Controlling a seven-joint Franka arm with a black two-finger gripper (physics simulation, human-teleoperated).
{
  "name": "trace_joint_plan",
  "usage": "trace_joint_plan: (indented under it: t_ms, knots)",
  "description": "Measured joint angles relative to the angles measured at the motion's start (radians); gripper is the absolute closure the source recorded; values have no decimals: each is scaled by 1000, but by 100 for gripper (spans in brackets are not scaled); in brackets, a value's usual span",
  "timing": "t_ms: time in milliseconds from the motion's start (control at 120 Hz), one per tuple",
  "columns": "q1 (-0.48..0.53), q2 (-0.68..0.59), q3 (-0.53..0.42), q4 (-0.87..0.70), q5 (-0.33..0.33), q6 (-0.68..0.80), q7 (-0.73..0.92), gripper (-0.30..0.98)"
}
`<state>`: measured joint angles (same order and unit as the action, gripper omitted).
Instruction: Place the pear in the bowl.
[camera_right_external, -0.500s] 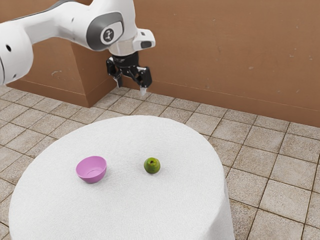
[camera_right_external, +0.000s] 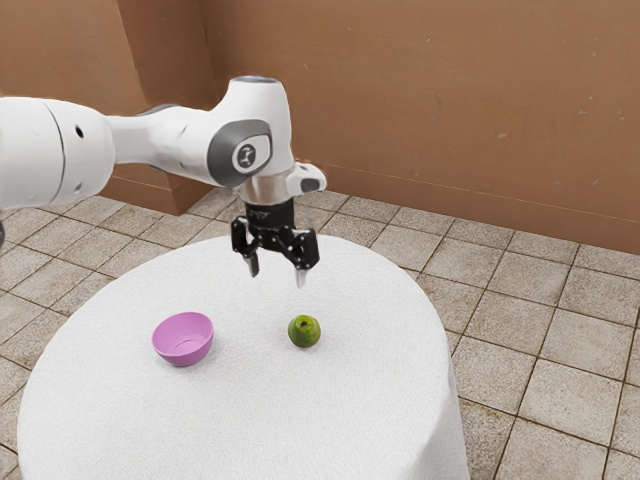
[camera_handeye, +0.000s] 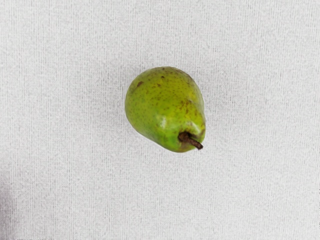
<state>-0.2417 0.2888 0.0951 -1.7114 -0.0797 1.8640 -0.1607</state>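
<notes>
My gripper (camera_right_external: 277, 282) hangs above the table in the exterior view, its two fingers wide apart with nothing between them. The green pear (camera_right_external: 304, 331) rests on the cloth, lower than the fingertips and a little toward the exterior view's right. A pink bowl (camera_right_external: 183, 339) stands upright on the table, apart from the pear on the exterior view's left, and its inside holds nothing. In the wrist view the pear (camera_handeye: 166, 107) lies below my hand, with its brown stem showing.
The round table (camera_right_external: 240, 420) has a white cloth over it. Behind it are a tiled floor (camera_right_external: 520, 300) and a brown wall (camera_right_external: 450, 100). The bowl's rim rises above the tabletop beside the gripper's side of the table.
My arm and gripper have come down and closer to the pear, from beyond the table's far edge to over the tabletop. Pear and bowl have stayed put.
</notes>
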Motion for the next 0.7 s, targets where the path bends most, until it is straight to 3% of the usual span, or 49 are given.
trace_joint_plan:
  t_ms: [142, 383, 700]
  knots:
    - [-2, 16, -1, -92, -52, 107, -16, 0]
    - [12, 139, -4, -97, -80, 274, -34, 0]
    - [13, 189, -6, -105, -121, 353, -48, 10]
